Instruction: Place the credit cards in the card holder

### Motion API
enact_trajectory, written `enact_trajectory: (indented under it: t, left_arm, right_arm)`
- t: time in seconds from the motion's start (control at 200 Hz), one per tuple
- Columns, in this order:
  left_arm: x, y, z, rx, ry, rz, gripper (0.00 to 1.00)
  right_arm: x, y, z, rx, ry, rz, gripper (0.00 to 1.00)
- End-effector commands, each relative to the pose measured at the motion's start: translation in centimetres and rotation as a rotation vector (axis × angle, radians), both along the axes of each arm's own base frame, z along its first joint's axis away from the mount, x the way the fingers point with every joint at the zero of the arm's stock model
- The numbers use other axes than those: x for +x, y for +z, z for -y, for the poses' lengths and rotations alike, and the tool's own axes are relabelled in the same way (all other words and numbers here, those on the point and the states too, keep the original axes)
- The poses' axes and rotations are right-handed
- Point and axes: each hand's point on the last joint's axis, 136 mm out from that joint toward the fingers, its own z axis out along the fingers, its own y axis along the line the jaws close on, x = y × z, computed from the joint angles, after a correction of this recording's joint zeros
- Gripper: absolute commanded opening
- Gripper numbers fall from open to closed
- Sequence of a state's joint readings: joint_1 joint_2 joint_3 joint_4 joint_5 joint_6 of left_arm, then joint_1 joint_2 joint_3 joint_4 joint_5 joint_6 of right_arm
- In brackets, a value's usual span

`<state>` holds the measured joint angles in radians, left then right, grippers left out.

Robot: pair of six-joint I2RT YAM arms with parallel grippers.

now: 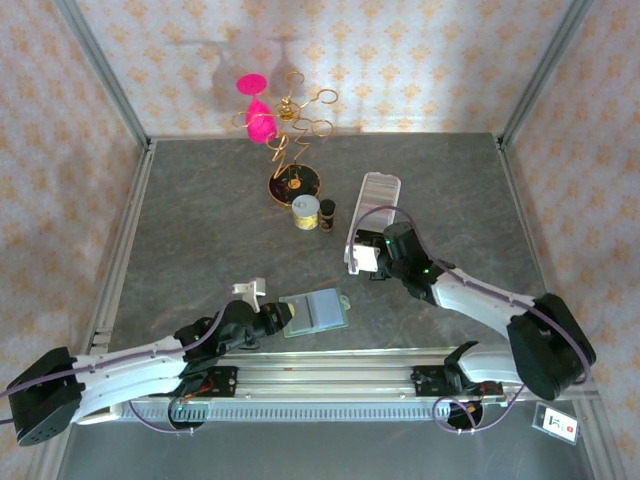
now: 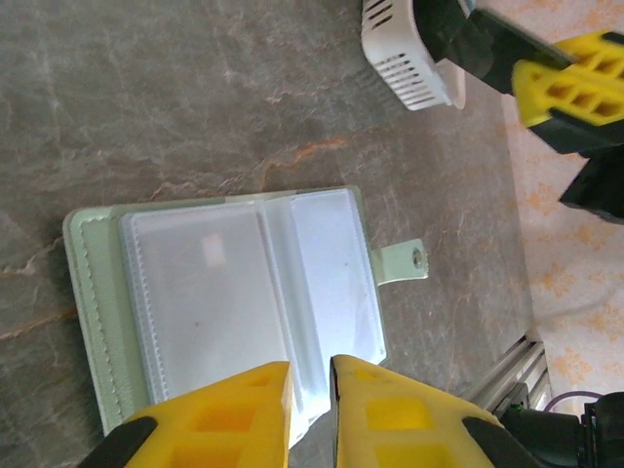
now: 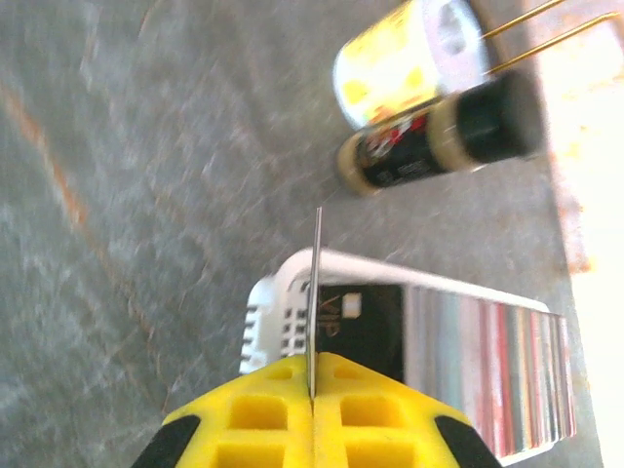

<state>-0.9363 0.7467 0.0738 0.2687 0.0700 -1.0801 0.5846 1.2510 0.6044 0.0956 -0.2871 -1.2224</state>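
Above the tray [image 3: 278,292], right fingers [image 3: 253,424] pinch a card [image 3: 315,283]; labels [image 3: 390,166] blurred.

Bright light, soft shadows, blurred right-wrist view

Matt stitched cover, glossy clear pockets — card holder [image 2: 90,288]; smooth grey marbled table [image 1: 200,230]; white plastic tray [image 3: 265,317].

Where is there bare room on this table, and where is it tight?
Bare: the left half, from the left wall to the wire stand; the strip between tray and right wall. Crowded: back middle, where stand, jar, bottle, tray and the right pincer with its card cluster; wallet and left pincer take the near middle.
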Motion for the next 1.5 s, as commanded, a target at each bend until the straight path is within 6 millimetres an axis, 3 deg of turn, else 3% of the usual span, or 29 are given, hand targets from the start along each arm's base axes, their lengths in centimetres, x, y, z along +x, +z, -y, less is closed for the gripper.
enact_trajectory:
  t: [0.0, 0.14, 0.26, 0.385, 0.551, 0.731, 1.136, 1.211, 1.286, 1.412, 1.492]
  left_arm:
    - [0.5, 2.3, -0.2, 0.021, 0.009, 0.056, 0.21]
    - [0.6, 3.9, -0.8, -0.015, 0.035, 0.092, 0.23]
    - [0.4, 4.0, -1.0, -0.046, 0.048, 0.089, 0.22]
    - [0.5, 4.5, -1.0, -0.051, 0.052, 0.096, 0.22]
    - [0.5, 4.6, -1.0, -0.034, 0.043, 0.092, 0.21]
    - [0.3, 4.5, -1.1, -0.056, 0.044, 0.09, 0.2]
    - [0.1, 3.8, -1.5, -0.053, 0.051, 0.076, 0.2]
    - [0.1, 3.8, -1.6, -0.055, 0.055, 0.077, 0.2]
    - [0.0, 3.7, -1.6, -0.053, 0.057, 0.076, 0.2]
    - [0.0, 3.3, -1.8, -0.05, 0.06, 0.071, 0.2]
    - [0.0, 3.2, -1.8, -0.047, 0.06, 0.069, 0.2]
  right_arm:
    - [-1.1, 5.5, -1.5, 0.204, -0.02, -0.023, 0.0]
    - [-2.5, 6.1, -0.4, 0.197, -0.017, 0.106, 0.0]
    - [-0.9, 5.6, 1.4, 0.145, -0.138, 0.162, 0.0]
    - [0.4, 5.2, 1.0, 0.086, -0.169, 0.097, 0.0]
    - [2.9, 2.0, 2.1, -0.102, -0.244, 0.089, 0.0]
    - [5.8, 2.9, 2.6, -0.091, -0.336, 0.254, 0.0]
    - [7.0, -2.6, 2.9, -0.23, -0.355, 0.152, 0.0]
    - [6.8, -2.9, 3.0, -0.231, -0.355, 0.13, 0.07]
    - [6.5, -3.1, 2.8, -0.231, -0.343, 0.103, 0.21]
    - [6.3, -3.5, 2.6, -0.236, -0.332, 0.07, 0.32]
    - [6.2, -3.7, 2.5, -0.237, -0.324, 0.049, 0.33]
